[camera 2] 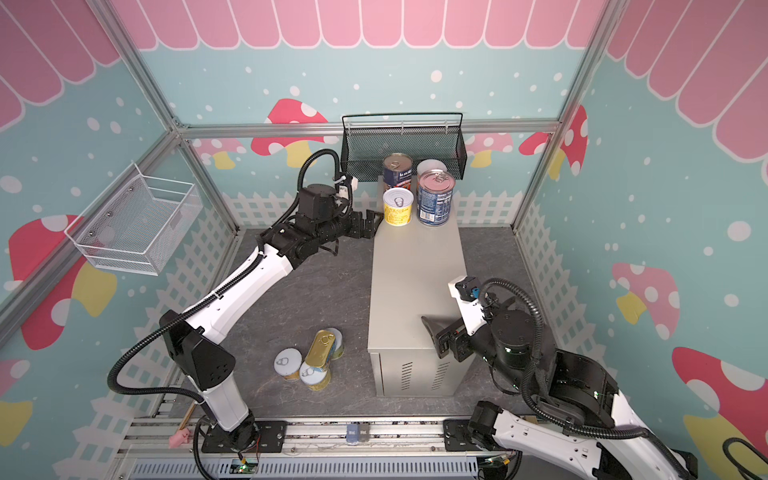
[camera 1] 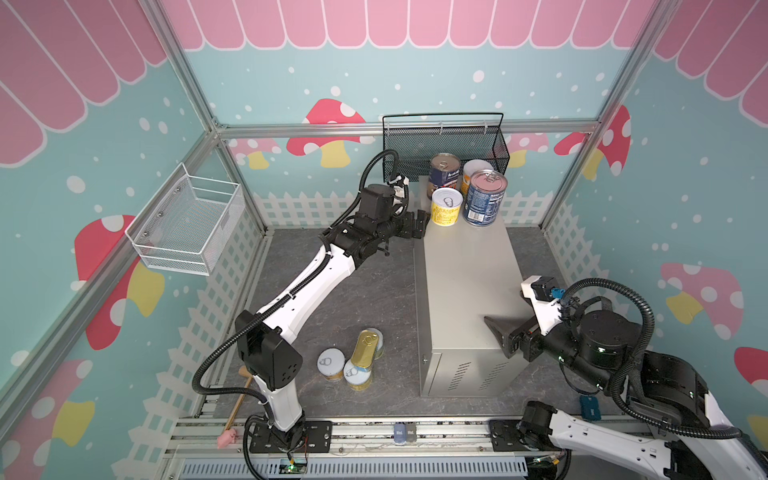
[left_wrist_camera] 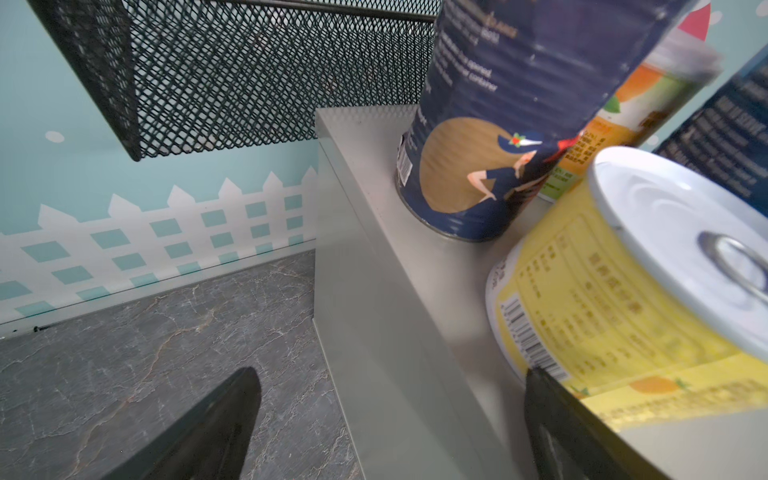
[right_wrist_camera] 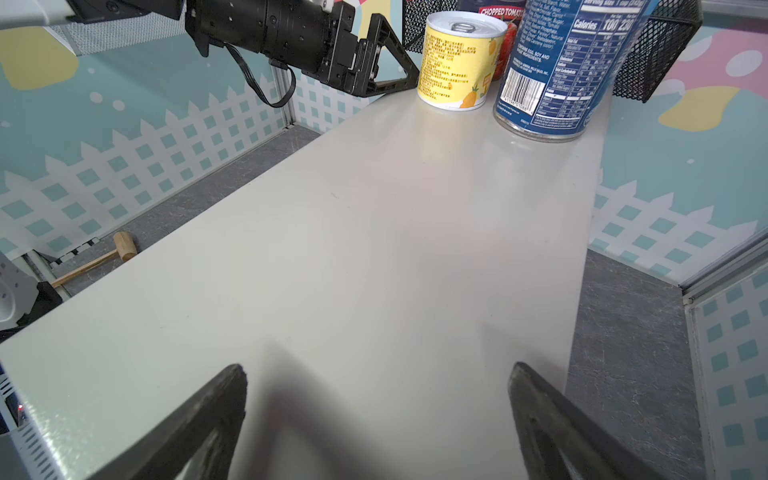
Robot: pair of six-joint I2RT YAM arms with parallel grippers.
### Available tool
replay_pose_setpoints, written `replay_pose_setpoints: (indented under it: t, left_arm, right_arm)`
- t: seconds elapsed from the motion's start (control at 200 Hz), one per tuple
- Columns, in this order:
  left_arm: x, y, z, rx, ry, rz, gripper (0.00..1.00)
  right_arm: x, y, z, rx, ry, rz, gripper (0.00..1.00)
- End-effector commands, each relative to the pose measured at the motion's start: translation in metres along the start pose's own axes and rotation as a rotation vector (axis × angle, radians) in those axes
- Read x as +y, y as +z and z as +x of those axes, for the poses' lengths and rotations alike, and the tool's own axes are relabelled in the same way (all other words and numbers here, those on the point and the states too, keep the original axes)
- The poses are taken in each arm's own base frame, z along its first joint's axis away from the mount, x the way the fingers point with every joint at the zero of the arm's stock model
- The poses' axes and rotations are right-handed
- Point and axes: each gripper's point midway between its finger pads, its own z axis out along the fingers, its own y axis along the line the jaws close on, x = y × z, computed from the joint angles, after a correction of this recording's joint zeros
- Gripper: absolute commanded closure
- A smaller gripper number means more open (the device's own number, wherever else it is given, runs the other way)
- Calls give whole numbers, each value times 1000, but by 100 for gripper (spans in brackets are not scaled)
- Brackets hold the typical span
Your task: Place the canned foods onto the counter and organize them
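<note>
The beige counter (camera 1: 469,282) carries two tall blue cans (camera 1: 444,170) (camera 1: 485,197) and two yellow cans (camera 1: 446,206) (camera 1: 477,166) at its far end. My left gripper (camera 1: 417,224) (left_wrist_camera: 390,374) hangs open at the counter's left edge, one finger close to the front yellow can (left_wrist_camera: 623,291), nothing between the fingers. Above the counter's near end my right gripper (camera 1: 498,336) (right_wrist_camera: 378,369) stands open and empty. On the floor left of the counter stand three yellow cans (camera 1: 331,363) (camera 1: 357,374) (camera 1: 377,337), with the flat gold tin (camera 1: 365,347) lying across them.
A black mesh basket (camera 1: 446,143) hangs on the back wall just behind the cans. A white wire basket (camera 1: 187,224) is fixed to the left wall. A wooden mallet (camera 1: 237,405) lies on the floor by the left arm's base.
</note>
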Motion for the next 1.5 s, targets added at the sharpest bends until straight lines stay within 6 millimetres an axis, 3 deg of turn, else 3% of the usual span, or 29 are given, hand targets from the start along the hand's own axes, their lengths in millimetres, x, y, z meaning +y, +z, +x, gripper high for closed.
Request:
replay_pose_setpoints:
  t: [0.0,0.19,0.305,0.405,0.57,0.775,0.946,1.096,1.241,1.496]
  left_arm:
    - [-1,-8,-8,-20,16,-21,1]
    - [5,-46,-18,-63,38,-54,1]
    - [15,-76,-10,-58,49,-97,1]
    - [31,-103,10,-23,45,-155,1]
    - [61,-147,62,69,20,-274,1]
    - [122,-208,148,240,-149,-530,1]
    - [144,-254,204,324,-322,-694,1]
    - [140,-261,250,426,-430,-693,1]
    - [123,-253,303,564,-598,-633,1]
    - [111,-243,344,607,-756,-577,2]
  right_arm:
    - [-1,0,1,-5,13,5,1]
    - [1,3,-3,-6,-3,3,1]
    - [10,7,-7,-12,-38,-33,0]
    - [26,18,-10,13,-103,-98,1]
    - [51,43,-20,64,-215,-164,1]
    - [85,63,-51,17,-301,-283,1]
    - [113,83,-58,26,-355,-383,1]
    - [135,94,-57,33,-375,-467,1]
    - [152,98,-51,56,-399,-524,1]
    - [185,98,-38,88,-462,-617,0]
